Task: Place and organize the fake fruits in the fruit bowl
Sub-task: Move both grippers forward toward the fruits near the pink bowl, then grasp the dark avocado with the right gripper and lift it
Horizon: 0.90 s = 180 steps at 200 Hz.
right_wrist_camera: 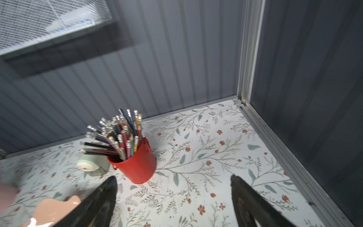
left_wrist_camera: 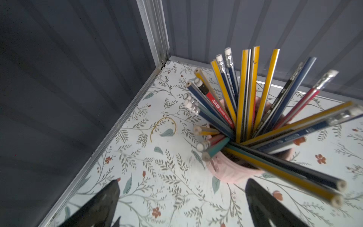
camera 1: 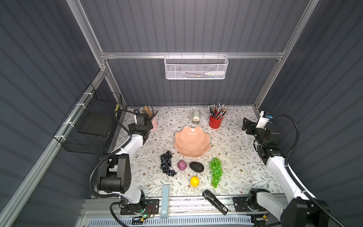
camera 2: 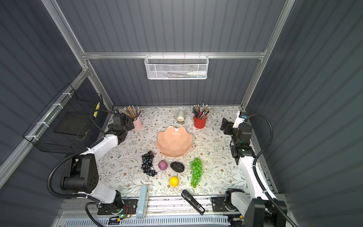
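finds the fruit bowl [camera 1: 191,142] empty at mid-table. lays all five fruits loose on the table from 7 to 5 o'clock of it: dark grapes [camera 1: 167,163] at 7, purple fruit [camera 1: 182,165] and avocado [camera 1: 196,167] at 6, lemon [camera 1: 194,181] further out at 6, green grapes [camera 1: 216,173] at 5. spaces them apart, likely for single picks. parks left gripper [left_wrist_camera: 184,208] at 10 and right gripper [right_wrist_camera: 174,206] at 2, both spread wide and empty, probably as a clear starting pose.

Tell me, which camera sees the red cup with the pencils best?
The right wrist view: the red cup stands close and whole, its pencils sticking out. Both top views show it too, but small and far back. The left wrist view misses it; it sees only a pink cup.
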Tool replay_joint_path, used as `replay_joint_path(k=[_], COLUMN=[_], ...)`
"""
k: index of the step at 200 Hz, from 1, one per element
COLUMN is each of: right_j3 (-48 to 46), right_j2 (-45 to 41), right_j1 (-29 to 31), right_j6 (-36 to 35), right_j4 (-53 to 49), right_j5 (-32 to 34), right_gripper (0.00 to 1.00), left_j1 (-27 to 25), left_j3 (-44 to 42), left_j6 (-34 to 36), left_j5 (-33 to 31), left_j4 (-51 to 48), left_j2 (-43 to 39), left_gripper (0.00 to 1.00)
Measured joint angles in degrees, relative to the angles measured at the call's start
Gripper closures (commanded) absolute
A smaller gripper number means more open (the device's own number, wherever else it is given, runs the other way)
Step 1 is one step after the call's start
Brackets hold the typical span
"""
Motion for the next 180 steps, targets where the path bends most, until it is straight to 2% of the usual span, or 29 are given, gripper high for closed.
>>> replay_joint_path(k=[41,67,104,140,180], right_j3=[4.92,5.01,4.98,7.3,8.76], right_j2=[-2.84,-2.89,-0.22,13.4,22.1], right_j1=[18.84,32.68,48.87,57.22,59.39], right_j6=[0.57,0.98,1.11,0.2,-1.14], right_j4=[-19.39,-29.18,-33.99,-34.4,-34.34], right_j5=[0.48,1.95,2.58,2.27,3.69], right_gripper=[0.17,0.18,0.18,0.2,0.2], left_j1=[-7.04,-12.22,-18.1,-23.41,-23.61], left_j3=[0.02,0.0,-0.07,-0.04,0.02], left_j6=[-5.49,-7.52,-9.62,-10.62,-10.69], left_j5=[5.68,12.13,19.54,24.52,24.48], left_j4=[-16.7,-24.13,-31.28,-35.3,-37.86], left_j2=[-6.95,-10.08,-13.42,-14.27,-15.13], left_gripper=[0.0,0.01,0.01,0.01,0.01])
